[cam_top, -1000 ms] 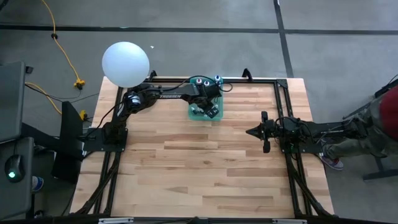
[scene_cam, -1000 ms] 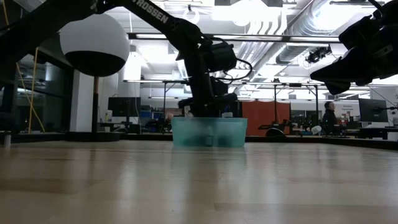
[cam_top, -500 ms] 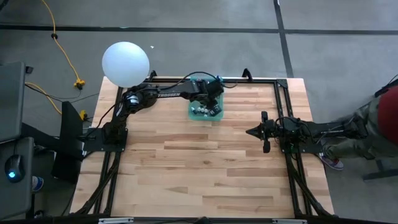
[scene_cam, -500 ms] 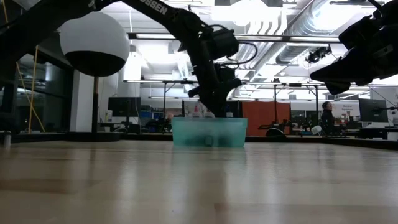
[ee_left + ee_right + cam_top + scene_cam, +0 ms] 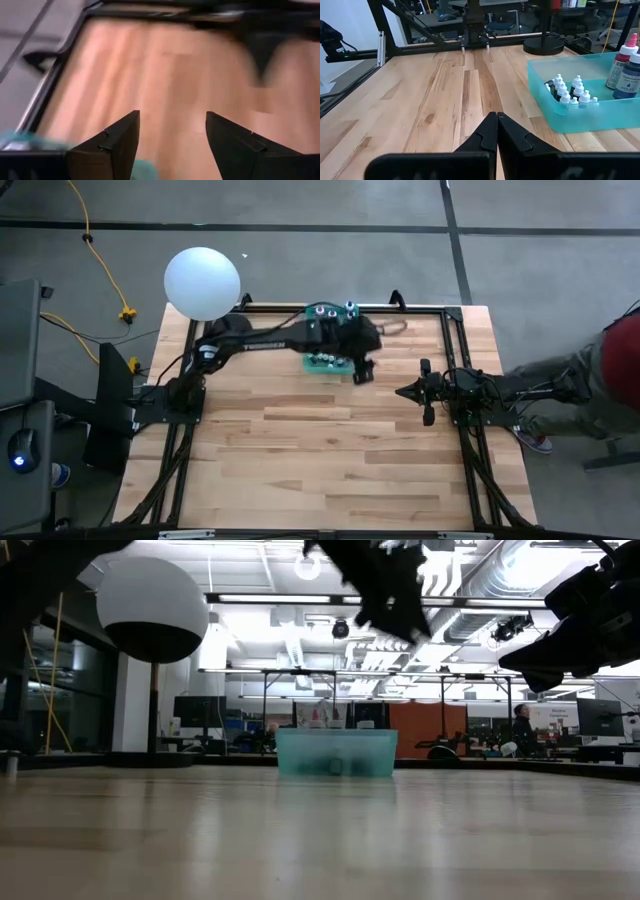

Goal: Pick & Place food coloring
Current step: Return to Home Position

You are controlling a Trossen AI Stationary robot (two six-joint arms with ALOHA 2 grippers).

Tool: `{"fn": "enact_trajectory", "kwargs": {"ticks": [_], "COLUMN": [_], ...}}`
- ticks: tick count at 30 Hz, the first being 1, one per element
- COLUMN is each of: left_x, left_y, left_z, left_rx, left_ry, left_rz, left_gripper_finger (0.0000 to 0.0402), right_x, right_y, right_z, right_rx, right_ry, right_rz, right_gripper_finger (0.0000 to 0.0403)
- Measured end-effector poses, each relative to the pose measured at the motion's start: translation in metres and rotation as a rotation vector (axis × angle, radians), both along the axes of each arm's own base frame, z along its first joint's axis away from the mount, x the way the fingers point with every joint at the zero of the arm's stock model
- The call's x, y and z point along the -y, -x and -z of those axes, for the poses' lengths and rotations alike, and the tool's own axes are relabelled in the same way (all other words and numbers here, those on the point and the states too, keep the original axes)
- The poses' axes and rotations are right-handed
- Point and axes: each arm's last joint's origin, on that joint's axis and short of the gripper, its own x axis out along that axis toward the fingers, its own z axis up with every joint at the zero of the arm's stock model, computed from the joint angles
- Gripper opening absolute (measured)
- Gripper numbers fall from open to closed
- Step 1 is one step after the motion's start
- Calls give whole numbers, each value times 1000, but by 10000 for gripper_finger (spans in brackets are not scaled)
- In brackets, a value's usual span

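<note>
A wooden table [image 5: 300, 450] seen from above, with a dark robot arm mounted at each side. A light blue bin [image 5: 336, 753] sits near the table's far edge, about midway across. Inside it is the food coloring [image 5: 568, 90] — a cluster of tiny bottles with white caps, grouped at one end of the bin. A few larger bottles [image 5: 626, 70], including one pink-capped and one with a dark blue body, appear to stand at the bin's other end. The left arm reaches across from its base and partly covers the bin in the overhead view. The left gripper [image 5: 362, 370] hangs just past the bin's edge on the side toward the right arm, raised well above the tabletop. Its two fingers [image 5: 120, 137] are spread wide with nothing between them — only bare wood shows in the gap. The right arm waits at the table's right side. The right gripper [image 5: 402, 392] points toward the centre, held above the table, fingers pressed together and empty. A large white ball [image 5: 202, 283] stands at the far left corner. A person [image 5: 615, 370] is partly visible past the right edge.
</note>
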Motion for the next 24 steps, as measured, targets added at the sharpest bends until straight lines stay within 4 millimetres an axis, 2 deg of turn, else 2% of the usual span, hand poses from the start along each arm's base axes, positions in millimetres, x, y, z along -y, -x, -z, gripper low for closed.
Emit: {"fn": "enact_trajectory", "kwargs": {"ticks": [3,7,9,13,18,24], "left_x": [33,66,75,81,91,84], "left_y": [3,6,9,24,72,136], "left_z": [-11,-9,-6,11,21,38], "left_rx": [2,-10,-1,26,175,212], "left_ry": [-41,-47,-40,-24,-2,5], "left_rz": [151,336,367,360,377,310], "left_gripper_finger": [219,220,220,220,220,220], "right_x": [0,0,0,0,0,0], "right_y": [0,0,0,0,0,0], "right_z": [0,0,0,0,0,0], "right_rx": [0,0,0,0,1,0], "right_ry": [0,0,0,0,0,0], "right_rz": [0,0,0,0,0,0], "right_gripper_finger": [0,0,0,0,0,0]}}
